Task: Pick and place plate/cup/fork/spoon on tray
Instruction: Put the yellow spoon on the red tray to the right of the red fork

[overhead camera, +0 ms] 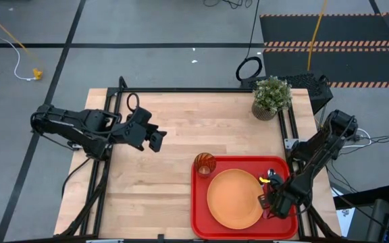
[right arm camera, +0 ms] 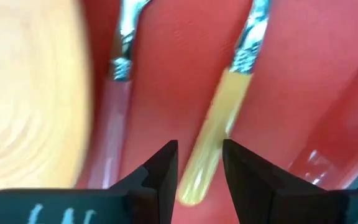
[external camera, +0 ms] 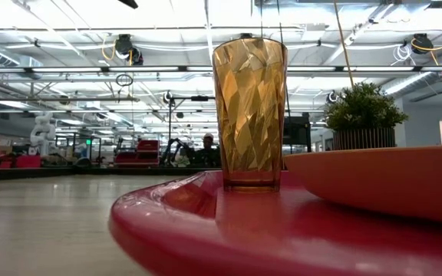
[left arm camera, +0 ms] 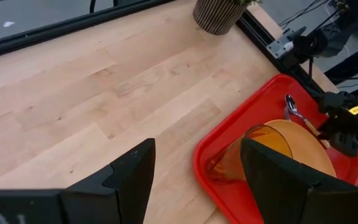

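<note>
Red tray (overhead camera: 245, 230) at table's front-right corner, long side along front edge. Orange plate (overhead camera: 235, 198) flat in tray's middle, cup (overhead camera: 204, 164) upright in tray's back-left corner, just beside plate rim; touching or not, can't tell. Fork (right arm camera: 114, 118) and spoon (right arm camera: 219, 130) side by side on tray floor betw. plate and tray's right rim, handles roughly parallel, apart from each other, fork nearer plate. Pink fork handle right at plate edge in right wrist view. Only spoon bowl (overhead camera: 270, 177) clear in high view, near tray's back-right corner; rest under arm.

R gripper (right arm camera: 199, 163) low over tray's right side, fingers (right arm camera: 160, 171) slightly apart, straddling end of orange spoon handle w/ thin gaps either side; contact w/ handle can't tell.

L gripper (overhead camera: 155, 138) parked above table's left-middle, well apart from tray, pointing toward it. Fingers (left arm camera: 132, 177) spread wide, nothing betw. them; bare wood, tray corner and cup (left arm camera: 253, 155) visible past them.

Low view: cup (external camera: 249, 115) faceted, amber, standing on tray (external camera: 206, 230), plate rim (external camera: 390, 180) to its side. Plant (overhead camera: 271, 96) in ribbed pot at table's back-right corner, clear of tray. Light wood table (overhead camera: 154, 196), black frame along edges.
</note>
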Controlling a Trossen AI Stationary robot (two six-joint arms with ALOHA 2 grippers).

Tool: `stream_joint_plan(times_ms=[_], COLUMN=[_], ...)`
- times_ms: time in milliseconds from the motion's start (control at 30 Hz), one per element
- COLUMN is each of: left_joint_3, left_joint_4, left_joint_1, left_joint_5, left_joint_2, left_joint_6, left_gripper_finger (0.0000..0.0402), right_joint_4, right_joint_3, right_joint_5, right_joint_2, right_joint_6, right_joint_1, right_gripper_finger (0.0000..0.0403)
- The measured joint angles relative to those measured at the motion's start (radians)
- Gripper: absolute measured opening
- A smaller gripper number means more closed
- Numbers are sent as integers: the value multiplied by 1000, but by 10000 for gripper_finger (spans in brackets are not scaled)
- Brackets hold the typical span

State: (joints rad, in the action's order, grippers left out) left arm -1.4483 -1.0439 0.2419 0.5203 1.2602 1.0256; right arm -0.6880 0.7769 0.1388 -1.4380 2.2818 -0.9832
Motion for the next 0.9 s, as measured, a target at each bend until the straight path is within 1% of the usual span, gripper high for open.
stream_joint_plan(times_ms=[233,533,633,767,900], left_joint_3=[0,0,0,0,0], left_joint_4=[0,1,1,2,2], left_joint_1=[0,-8,-8,-8,-8], left_joint_5=[0,3,3,-4,-5], left_joint_2=[0,0,0,0,0], left_joint_6=[-3,-21,-25,-26,-29], left_gripper_finger=[237,237,237,237,237], right_joint_4=[95,93,86,27,-118], right_joint_3=[2,0,0,0,2], right_joint_5=[-7,-7,-11,-35,-30], right_joint_2=[-6,-3,20,69,121], right_joint_6=[33,28,25,20,13], right_joint_1=[-3,-1,0,0,0], right_gripper_finger=[116,116,116,116,116])
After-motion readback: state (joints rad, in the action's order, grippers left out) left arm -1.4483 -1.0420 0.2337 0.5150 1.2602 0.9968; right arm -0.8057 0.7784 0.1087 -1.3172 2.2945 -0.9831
